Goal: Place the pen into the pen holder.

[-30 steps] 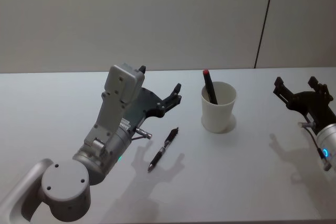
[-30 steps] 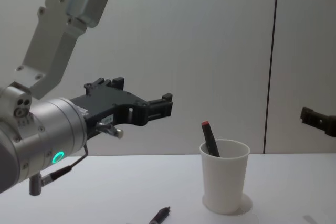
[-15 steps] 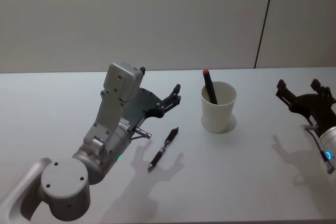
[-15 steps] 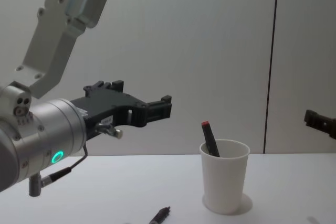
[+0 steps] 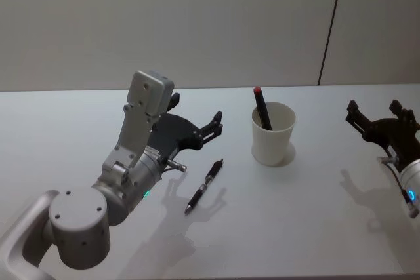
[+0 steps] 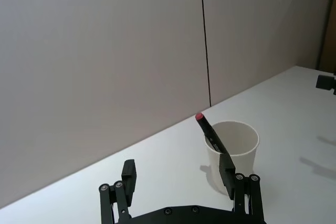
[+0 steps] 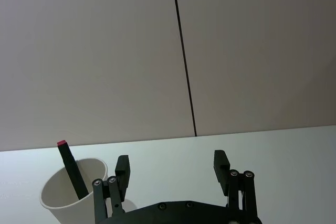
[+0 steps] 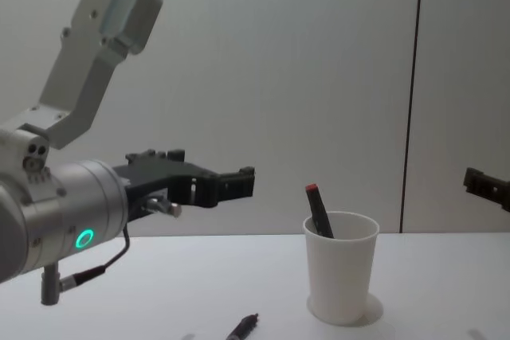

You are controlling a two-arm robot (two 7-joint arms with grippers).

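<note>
The left gripper hangs in the air over the left part of the desk. Its two black fingers are wide apart and hold nothing. It points toward the right side of the desk, where the cup stands.

Just in front of the left gripper and lower down, the pen lies flat on the desk. It is thin and black. It lies slanted, with one end toward the robot and the other end toward the back of the desk. Nothing touches it.

To the right of the pen, near it but apart, stands the pen holder. It is a white paper cup and it stands upright. A red-topped pen is inside it. That one is dark, leans on the rim and sticks up out of the cup.

The right gripper is far over at the right edge, up above the desk. Its fingers are apart too and it holds nothing. It is well apart from the pen holder.

Behind the desk is a plain wall with one thin dark line running up it.
</note>
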